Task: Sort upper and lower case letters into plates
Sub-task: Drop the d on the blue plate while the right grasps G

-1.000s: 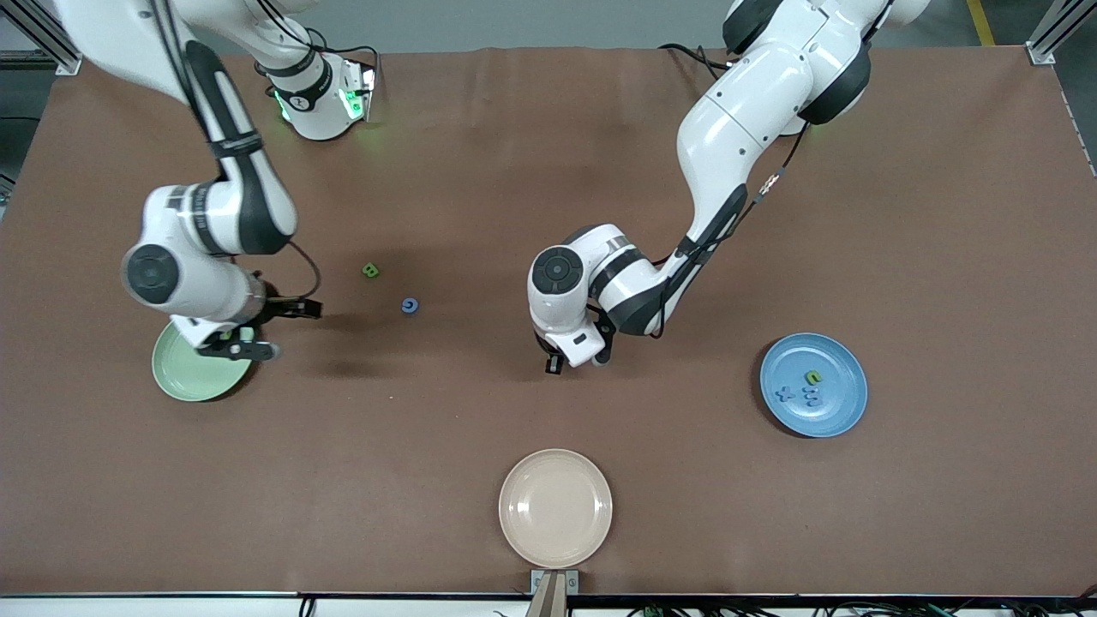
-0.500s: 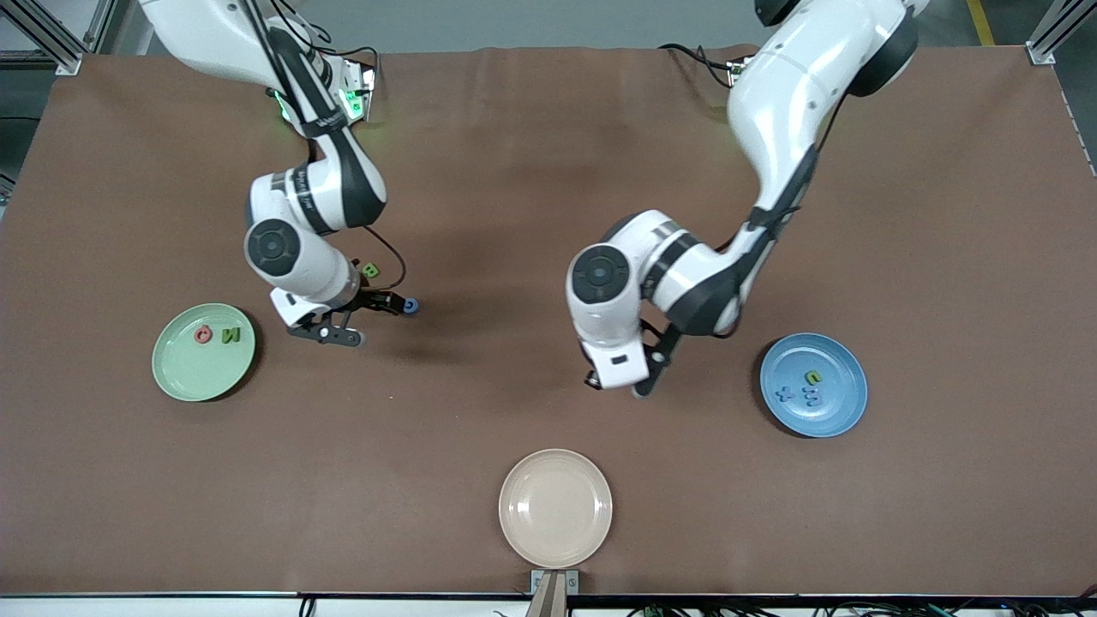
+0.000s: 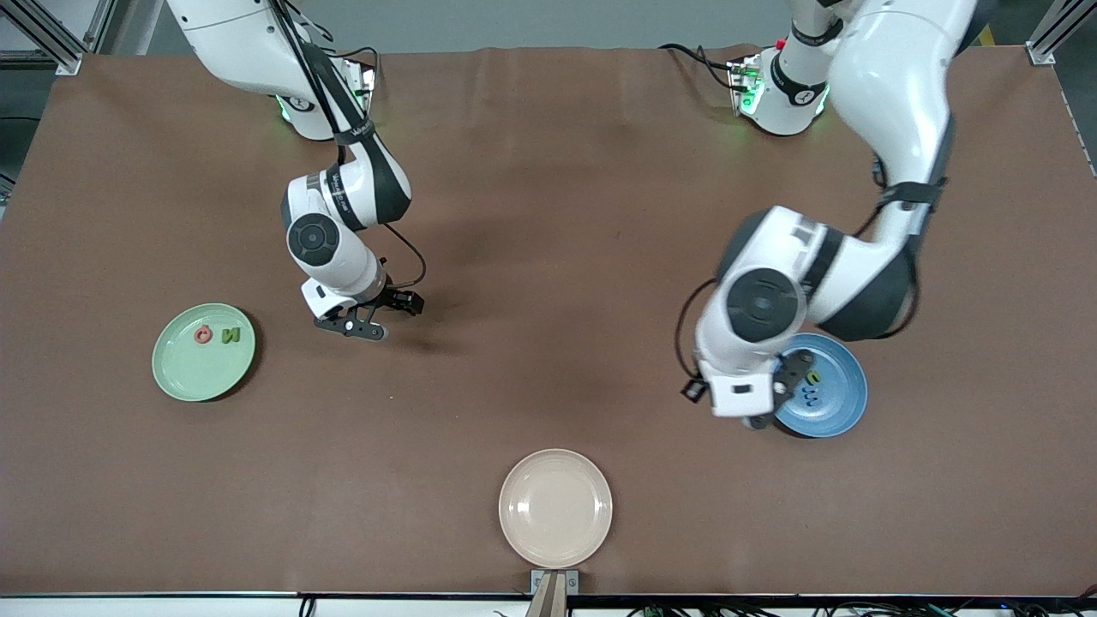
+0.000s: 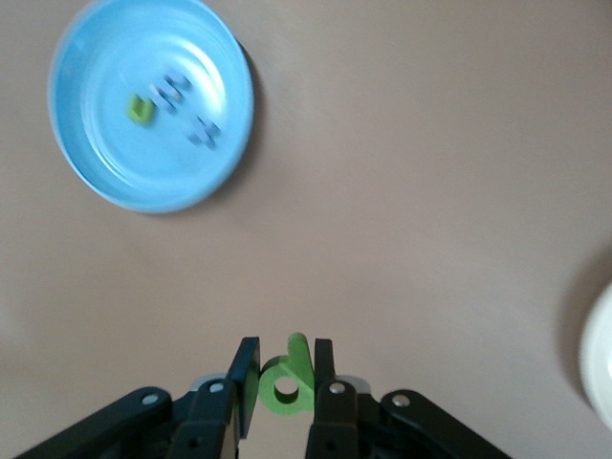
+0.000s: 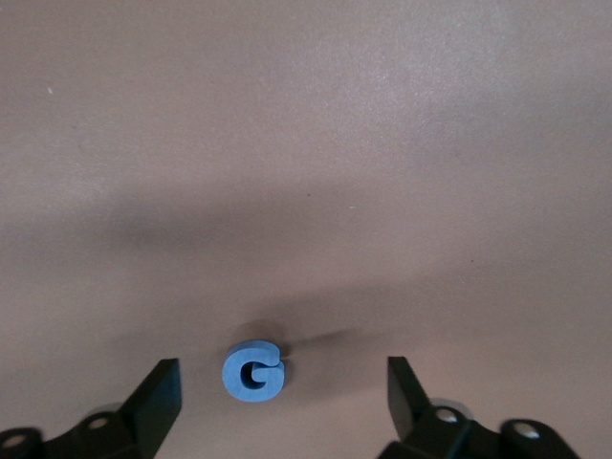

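Front view: three plates on the brown table (image 3: 548, 154) — pale green plate (image 3: 182, 377) toward the right arm's end, blue plate (image 3: 836, 407) toward the left arm's end, cream plate (image 3: 555, 507) nearest the camera. Two letters on the green plate: a red one (image 3: 203, 335) and a green N (image 3: 230, 335). On the blue plate a green letter (image 3: 813, 377) and blue ones (image 3: 811, 396), partly hidden by the wrist, so no sure count. Right gripper (image 3: 377, 319) low over bare table, well apart from the green plate and toward the table's middle from it. Left gripper (image 3: 776, 398) over the blue plate's rim on the side toward the table's middle; fingers not readable here.

Left wrist view: one green lowercase letter (image 4: 286, 387), p-shaped, pinched between the two black fingers (image 4: 243, 384) of the left gripper (image 4: 283, 390) — jaws nearly together, pads touching it on both sides. Ahead of the pincer, the blue plate (image 4: 105, 177) carrying three letters, one green (image 4: 141, 109) and two blue (image 4: 187, 107). Cream plate edge (image 4: 600, 356) at the frame's border.

Right wrist view: one blue G (image 5: 253, 371) lying flat on the table between the spread fingers (image 5: 158, 402) of the right gripper (image 5: 284, 402) — jaws wide, neither pad touching it, G closer to one finger than the other
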Tool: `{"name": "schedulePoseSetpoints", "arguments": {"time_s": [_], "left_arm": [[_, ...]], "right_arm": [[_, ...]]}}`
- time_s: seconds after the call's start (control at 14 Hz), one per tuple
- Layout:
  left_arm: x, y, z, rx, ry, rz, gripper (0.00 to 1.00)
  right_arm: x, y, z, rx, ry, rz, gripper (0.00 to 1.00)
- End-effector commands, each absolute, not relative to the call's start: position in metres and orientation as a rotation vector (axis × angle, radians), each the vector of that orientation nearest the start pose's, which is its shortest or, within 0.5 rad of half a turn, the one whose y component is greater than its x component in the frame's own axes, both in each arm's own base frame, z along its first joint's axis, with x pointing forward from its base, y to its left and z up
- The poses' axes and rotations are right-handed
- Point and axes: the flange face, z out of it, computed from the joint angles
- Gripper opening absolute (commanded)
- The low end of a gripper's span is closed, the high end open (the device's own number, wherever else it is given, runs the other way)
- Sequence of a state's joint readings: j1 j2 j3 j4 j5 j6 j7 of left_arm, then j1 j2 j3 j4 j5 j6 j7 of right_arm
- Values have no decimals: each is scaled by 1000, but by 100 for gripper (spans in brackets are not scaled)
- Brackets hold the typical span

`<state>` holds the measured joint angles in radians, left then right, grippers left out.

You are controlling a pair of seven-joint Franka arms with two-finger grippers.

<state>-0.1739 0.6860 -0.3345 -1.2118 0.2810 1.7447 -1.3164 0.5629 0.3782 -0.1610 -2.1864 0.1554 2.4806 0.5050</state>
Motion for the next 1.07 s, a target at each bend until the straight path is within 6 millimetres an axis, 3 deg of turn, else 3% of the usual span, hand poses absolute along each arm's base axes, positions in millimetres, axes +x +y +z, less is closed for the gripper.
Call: {"name": "schedulePoseSetpoints", "arguments": {"time_s": [0.0,0.29,0.43,0.64,0.86,0.93,1.0], "left_arm": [[666,-211,360,-2769,-1054,155,0],[675,-119,309,-2742,-1029,304,5],[678,-108,283,-2732,-1053,335,12],[687,-73,253,-2725,-1123,342,19],[690,-70,245,-2729,-1143,333,43],[689,-74,245,-2734,-1141,335,60],[689,-75,246,-2732,-1145,332,100]], "right_arm": [[502,218,201,-3122,366,128,73],[502,218,193,-3121,379,135,71],[501,220,194,-3112,391,137,71],[498,228,192,-3116,367,139,71],[496,234,188,-3112,369,149,71],[496,234,188,-3113,369,151,71],[496,234,188,-3113,369,151,71]]}}
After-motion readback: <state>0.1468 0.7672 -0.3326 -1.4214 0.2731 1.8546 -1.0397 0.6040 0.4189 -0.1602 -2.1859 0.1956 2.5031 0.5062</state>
